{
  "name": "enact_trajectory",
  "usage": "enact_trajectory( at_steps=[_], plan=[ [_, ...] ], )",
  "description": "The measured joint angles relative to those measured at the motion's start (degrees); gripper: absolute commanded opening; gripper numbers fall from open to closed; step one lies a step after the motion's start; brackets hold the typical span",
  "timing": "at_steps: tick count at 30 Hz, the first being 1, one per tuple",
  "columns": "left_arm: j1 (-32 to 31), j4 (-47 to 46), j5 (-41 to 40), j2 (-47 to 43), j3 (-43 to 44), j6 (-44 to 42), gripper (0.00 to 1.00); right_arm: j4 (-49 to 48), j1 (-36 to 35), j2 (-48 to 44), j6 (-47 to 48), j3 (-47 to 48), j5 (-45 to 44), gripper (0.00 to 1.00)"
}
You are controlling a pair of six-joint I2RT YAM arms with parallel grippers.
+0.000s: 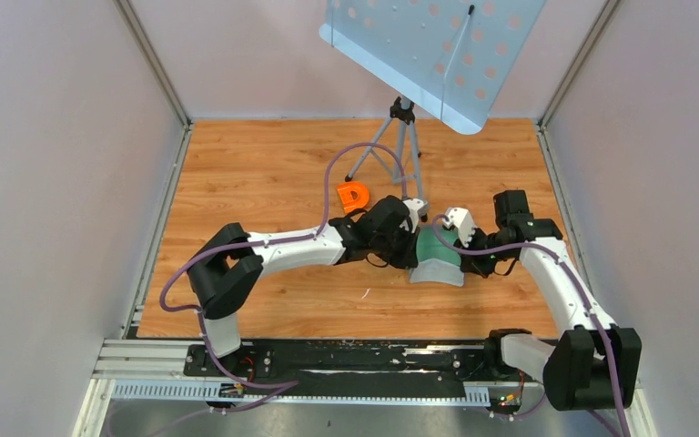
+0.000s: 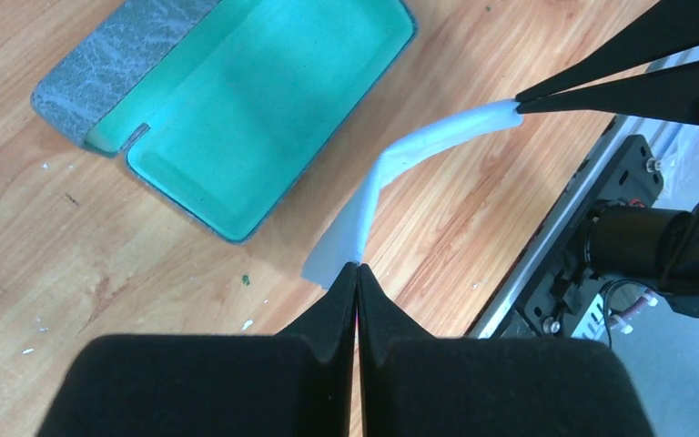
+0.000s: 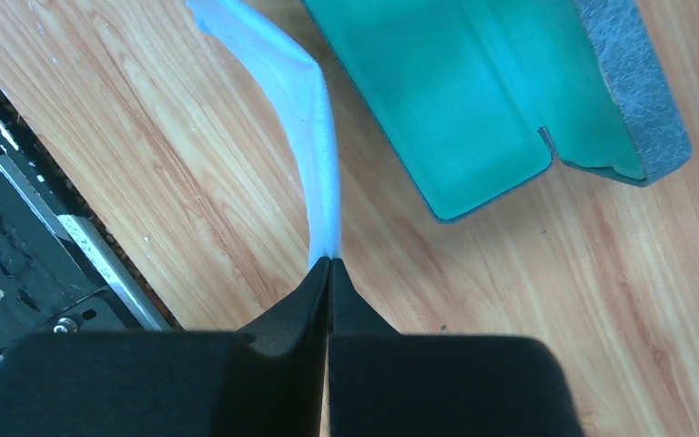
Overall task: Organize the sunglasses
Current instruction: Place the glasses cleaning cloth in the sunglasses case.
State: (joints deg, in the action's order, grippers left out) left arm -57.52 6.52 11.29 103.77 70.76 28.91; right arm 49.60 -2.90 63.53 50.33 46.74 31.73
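Grey case [image 2: 264, 100], centre of the top view, open with its green interior empty; pale blue cloth [image 2: 419, 150] slung between left gripper [image 2: 357, 269] and right gripper [image 3: 329, 264], each clamped tight on one end; sunglasses nowhere discernible, so stowing judged outstanding.

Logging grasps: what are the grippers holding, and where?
Both pinch the pale blue cloth, left gripper at one end, right gripper at the opposite end.

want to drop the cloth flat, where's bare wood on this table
Bare wood: the near strip between the case and the black rail, and the far left corner beside the tripod. Crowded in the middle, where the left hand and right hand pinch the cloth next to the case.
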Motion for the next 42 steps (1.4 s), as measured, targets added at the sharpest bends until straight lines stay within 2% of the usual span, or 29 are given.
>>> enact_trajectory(
  at_steps=[7,16,24,33,42],
  plan=[
    [0.00,0.15,-1.05,1.60,0.26,-0.39,0.00,-2.29,0.00,2.84,-0.13,-0.48,-2.21,0.00],
    [0.00,2.67,-3.41,9.86,7.85,-2.69,0.00,-9.84,0.00,13.03,-2.21,-0.17,-5.03,0.00],
    [0.15,3.63,-6.58,10.08,9.77,-4.15,0.00,-13.05,0.02,15.10,-3.82,2.75,-5.18,0.00],
    [2.03,4.15,-7.08,11.10,10.01,-4.96,0.00,-15.37,0.02,20.79,-4.24,4.96,-5.75,0.00],
    [2.71,4.90,-7.43,13.22,12.33,-6.40,0.00,-16.68,0.02,22.14,-4.70,5.16,-5.84,0.00]
  ],
)
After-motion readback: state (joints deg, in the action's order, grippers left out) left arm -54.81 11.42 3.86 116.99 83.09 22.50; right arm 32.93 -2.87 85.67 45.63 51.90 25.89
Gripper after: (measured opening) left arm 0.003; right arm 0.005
